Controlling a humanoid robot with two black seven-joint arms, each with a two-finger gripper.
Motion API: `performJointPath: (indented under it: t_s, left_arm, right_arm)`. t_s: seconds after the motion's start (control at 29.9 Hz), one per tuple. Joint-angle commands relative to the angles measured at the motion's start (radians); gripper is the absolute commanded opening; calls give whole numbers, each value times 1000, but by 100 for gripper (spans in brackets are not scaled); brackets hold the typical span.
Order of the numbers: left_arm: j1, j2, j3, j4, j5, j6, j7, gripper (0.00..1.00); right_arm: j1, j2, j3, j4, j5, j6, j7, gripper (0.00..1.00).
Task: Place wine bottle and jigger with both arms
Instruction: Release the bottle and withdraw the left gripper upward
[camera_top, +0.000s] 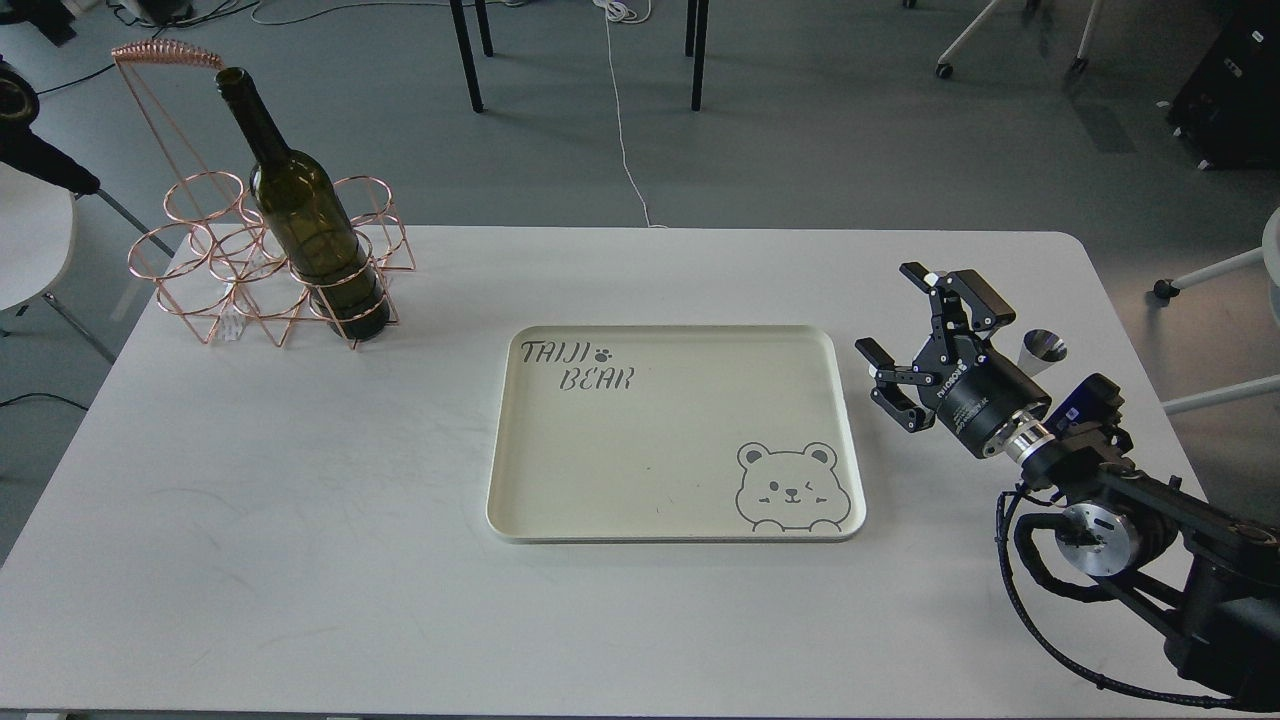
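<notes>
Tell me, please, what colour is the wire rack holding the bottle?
Copper-pink, a rose-gold metal wire; the rack shows best in the head view.

"TAIJI BEAR" lettering on the cream tray, above a winking bear drawing.

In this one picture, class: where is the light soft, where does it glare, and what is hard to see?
Head view: even, soft light with faint shadows on the table; bright glare on the jigger, half hidden behind the right gripper; wine bottle dark but sharp.
</notes>
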Motion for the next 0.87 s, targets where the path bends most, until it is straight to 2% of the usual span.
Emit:
performJointPath:
  t_s: [0.0,0.13,0.23,0.33,0.43,0.5,0.7,0.84]
  left_arm:
    - [199,-79,-47,-83,-115,38,0,98]
    - [454,-228,-188,-90,-129,32,0,98]
    - [639,-358,-338,-89,-188,30,44,98]
    - [758,-443,-431,-80,-237,14,99,98]
    - [824,-491,-494,-75,-241,0,165,98]
    - [856,-514,-524,-67,-244,-2,185,98]
    - [914,-573,-541,-43,-323,3,188,98]
    - [919,-572,-561,-43,-395,3,185,98]
  right_arm:
    - [-4,23,48,0,1,-2,-2,98]
    - [2,49,85,-43,3,4,-11,98]
    - [8,98,89,-71,6,-1,-11,98]
    - [-7,112,93,-71,12,4,-5,98]
    - [-16,112,91,-68,12,13,1,98]
    - [-18,112,91,-68,10,13,6,98]
    - [-41,122,80,-72,10,14,7,98]
    - [-42,122,80,-72,10,14,7,98]
